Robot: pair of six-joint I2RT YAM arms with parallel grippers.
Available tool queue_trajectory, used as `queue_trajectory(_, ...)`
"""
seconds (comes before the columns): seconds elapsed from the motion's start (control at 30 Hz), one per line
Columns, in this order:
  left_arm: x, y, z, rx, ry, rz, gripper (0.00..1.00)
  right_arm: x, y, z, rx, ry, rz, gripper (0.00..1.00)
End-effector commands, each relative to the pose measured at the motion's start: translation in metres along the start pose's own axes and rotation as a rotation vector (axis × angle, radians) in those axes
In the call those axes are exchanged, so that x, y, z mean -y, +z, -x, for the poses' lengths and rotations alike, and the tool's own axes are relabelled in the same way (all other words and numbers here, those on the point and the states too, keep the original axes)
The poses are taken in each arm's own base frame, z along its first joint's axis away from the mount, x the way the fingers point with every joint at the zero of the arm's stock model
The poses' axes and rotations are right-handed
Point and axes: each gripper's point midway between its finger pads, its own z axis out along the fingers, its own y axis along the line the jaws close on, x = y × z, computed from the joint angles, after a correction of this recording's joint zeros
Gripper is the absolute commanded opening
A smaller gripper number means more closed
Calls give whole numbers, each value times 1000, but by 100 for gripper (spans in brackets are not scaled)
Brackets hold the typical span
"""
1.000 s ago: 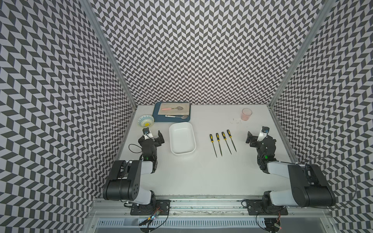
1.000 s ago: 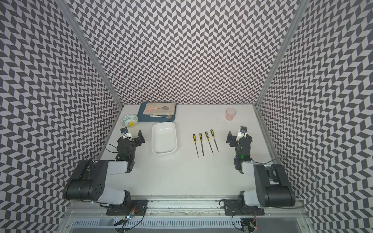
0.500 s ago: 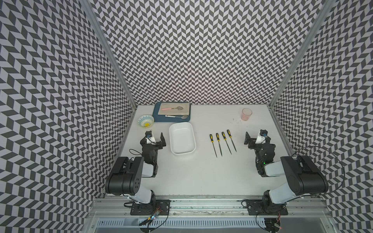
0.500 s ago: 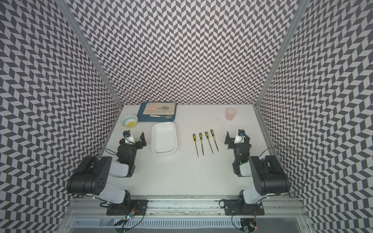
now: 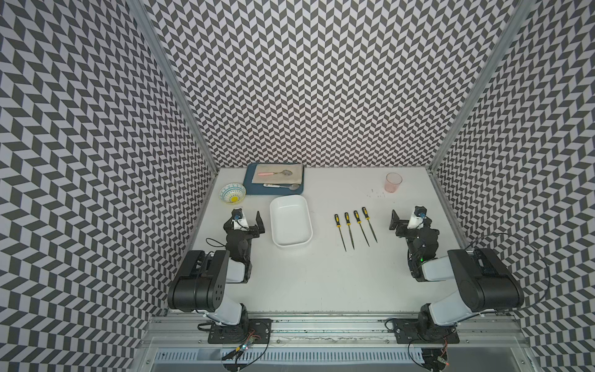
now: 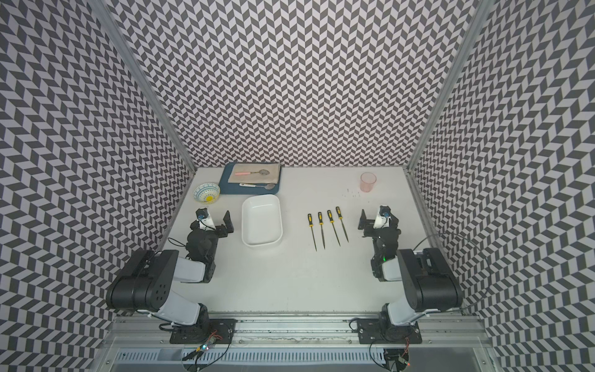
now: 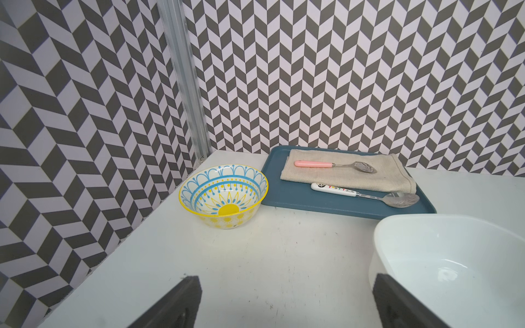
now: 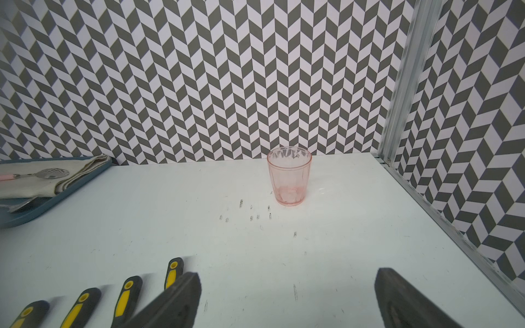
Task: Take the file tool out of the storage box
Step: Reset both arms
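The white storage box (image 5: 291, 225) (image 6: 261, 222) sits left of centre with nothing inside; its corner shows in the left wrist view (image 7: 454, 250). Several file tools (image 5: 347, 219) (image 6: 320, 218) with yellow-and-black handles lie side by side on the table to the right of the box, handles toward the back wall. My left gripper (image 5: 246, 225) (image 7: 287, 279) is open just left of the box, empty. My right gripper (image 5: 410, 225) (image 8: 287, 275) is open just right of the files, whose handles (image 8: 125, 298) show beside one finger.
A dark blue tray (image 5: 251, 188) with a folded cloth and two spoons stands at the back, behind the box. A blue-and-yellow bowl (image 5: 232, 193) (image 7: 224, 193) is at the back left. A pink cup (image 5: 393, 182) (image 8: 289, 176) stands at the back right. Patterned walls close three sides.
Both arms have folded up and back toward their bases, while the open grippers stay near the same spots. The box and the files have not moved.
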Motion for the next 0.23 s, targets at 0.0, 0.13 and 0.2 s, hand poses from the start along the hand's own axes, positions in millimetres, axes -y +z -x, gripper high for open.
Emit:
queue_trajectory(0.0,4,1,9,29,11,-16,100,-5,2,16,53,-2,19,99)
queue_trajectory(0.13,4,1,9,29,11,-15,100,-7,2,15,50,-6,27,100)
queue_trajectory(0.2,4,1,8,28,11,-16,100,-7,2,16,52,-4,28,99)
